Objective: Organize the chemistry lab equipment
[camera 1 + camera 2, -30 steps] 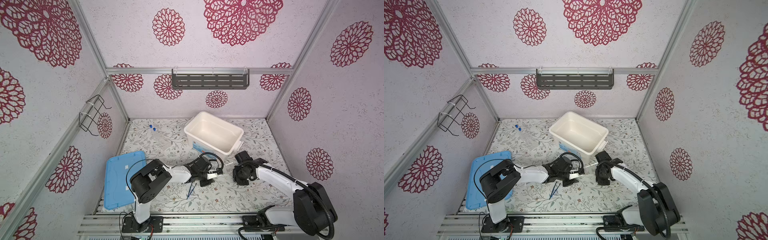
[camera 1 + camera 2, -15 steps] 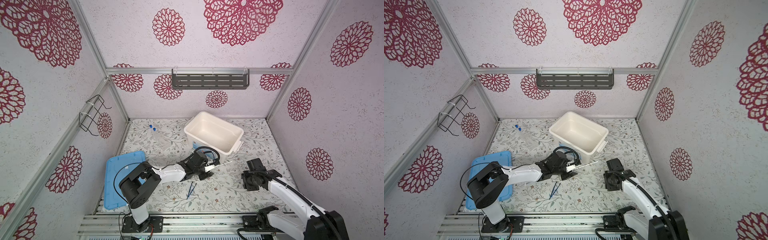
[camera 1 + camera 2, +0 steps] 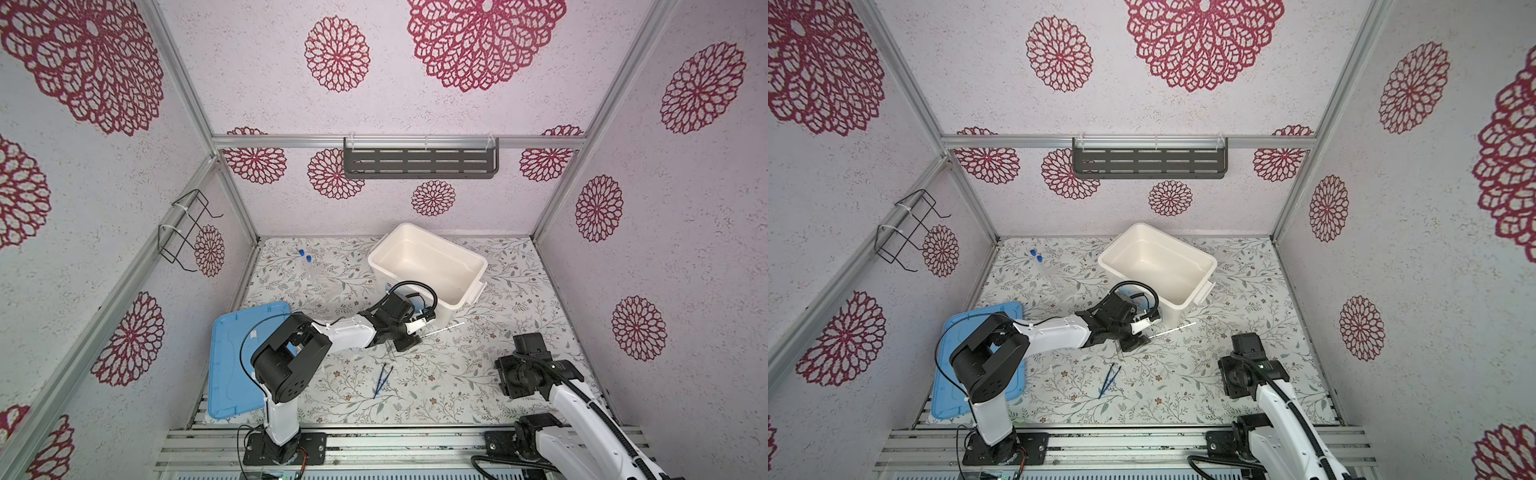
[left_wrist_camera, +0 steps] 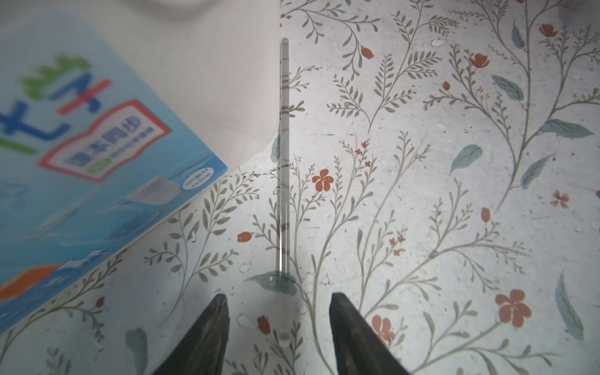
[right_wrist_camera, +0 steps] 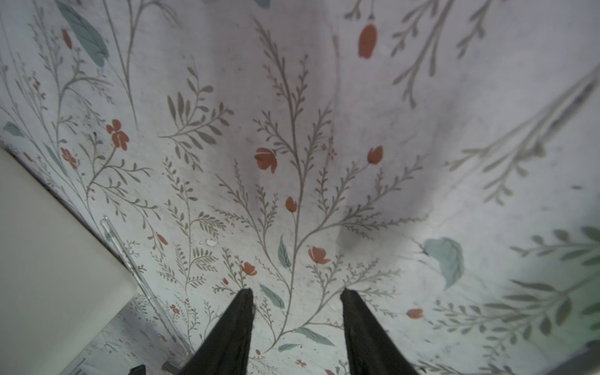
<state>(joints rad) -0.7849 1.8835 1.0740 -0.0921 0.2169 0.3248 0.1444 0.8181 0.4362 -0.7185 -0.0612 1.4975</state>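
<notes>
My left gripper [image 4: 277, 298] has its two black fingers [image 4: 207, 331] apart, and nothing is pinched. A thin, clear, glassy rod [image 4: 284, 162] lies on the flowery mat [image 4: 438, 156] with one end right between them (there is a gap on each side). My right gripper [image 5: 297, 292] is spread apart too, with only mat in between, well away from the big white plastic tub [image 3: 428, 270].

I think my job now is to pick up the rod and put it in the tub. I should keep it in the middle and squeeze slowly, so it does not roll off. I only reach one end, so the long part may droop. I must lift it higher than the tub wall first.

The rod is long, straight and very skinny, with a round tip. It looks see-through up close and white from above. It lies just beside the tub's near corner. The dark blue tweezers [image 3: 382, 380] lie further from the tub, toward me. Two clear tubes with blue caps [image 3: 308, 258] lie apart from the tub, on my left arm's side.
</notes>
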